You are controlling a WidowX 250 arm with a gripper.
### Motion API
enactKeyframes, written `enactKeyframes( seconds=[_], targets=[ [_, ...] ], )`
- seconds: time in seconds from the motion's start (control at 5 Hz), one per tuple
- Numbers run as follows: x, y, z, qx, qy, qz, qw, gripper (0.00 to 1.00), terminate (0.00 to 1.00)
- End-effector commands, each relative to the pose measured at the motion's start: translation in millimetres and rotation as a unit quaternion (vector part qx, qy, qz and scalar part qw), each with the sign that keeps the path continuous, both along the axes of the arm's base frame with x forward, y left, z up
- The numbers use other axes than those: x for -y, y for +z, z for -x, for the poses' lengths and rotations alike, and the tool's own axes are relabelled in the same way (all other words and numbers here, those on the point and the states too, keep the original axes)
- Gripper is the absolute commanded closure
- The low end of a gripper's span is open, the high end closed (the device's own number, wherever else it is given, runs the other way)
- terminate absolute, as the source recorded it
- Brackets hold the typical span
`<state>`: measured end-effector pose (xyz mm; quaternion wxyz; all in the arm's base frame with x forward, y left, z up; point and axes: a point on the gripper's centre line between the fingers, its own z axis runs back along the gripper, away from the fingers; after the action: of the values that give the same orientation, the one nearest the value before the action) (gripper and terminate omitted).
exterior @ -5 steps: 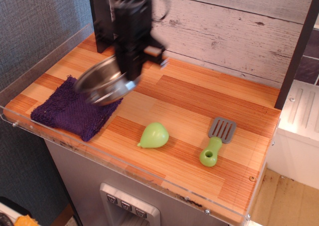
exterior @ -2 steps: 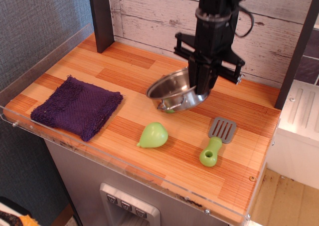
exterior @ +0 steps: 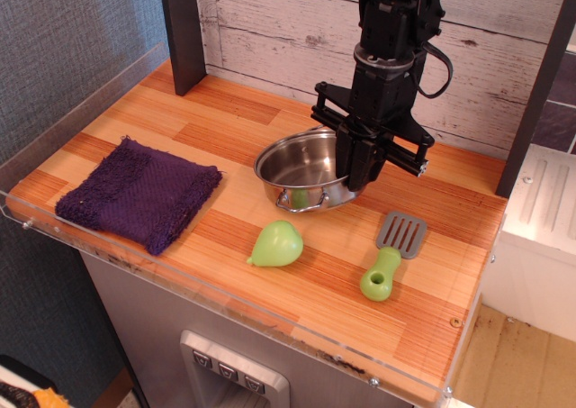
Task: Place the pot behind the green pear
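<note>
My fingers (exterior: 353,176) are clamped on the right-hand rim of the pot (exterior: 301,169), one inside the bowl and one outside, and the pot now sits level, on the table (exterior: 225,111) or a hair above it; I cannot tell which. It lies to the left of my fingers, its near loop handle facing the front edge, and just beyond the green pear (exterior: 276,244). The pear rests close to the front of the table with its point aimed left, near the pot's front wall but not touching it. So the pot is already on the far side of the pear, a little to the right of straight behind, and what the coming move turns on is only that small gap: I judge I should let go and lift straight up without dragging the rim forward into the pear. A moment ago the pot hung tilted, its open side tipped left and clearly off the wood; a second ago it was over the purple cloth (exterior: 139,192) at the left. The spatula (exterior: 392,255) lies right of the pear, well clear.
</note>
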<state>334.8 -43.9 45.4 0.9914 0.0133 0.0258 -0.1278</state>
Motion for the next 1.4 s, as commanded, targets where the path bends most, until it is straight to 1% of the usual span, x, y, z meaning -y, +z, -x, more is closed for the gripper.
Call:
enactKeyframes(
  seconds=[0.0,0.2,0.4,0.6,0.8,1.2],
  targets=[
    [9,14,2,0.022,-0.012,0.003,0.9997,0.00,0.00],
    [11,46,6,0.071,-0.006,0.010,0.9974,0.00,0.00],
    [-6,85,23,0.101,0.037,0.022,0.9940,0.00,0.00],
    [-28,107,43,0.101,0.097,0.030,0.9897,0.00,0.00],
    [-43,108,54,0.095,0.116,0.043,0.9878,0.00,0.00],
    [-55,98,62,0.080,0.121,0.035,0.9888,0.00,0.00]
  ],
)
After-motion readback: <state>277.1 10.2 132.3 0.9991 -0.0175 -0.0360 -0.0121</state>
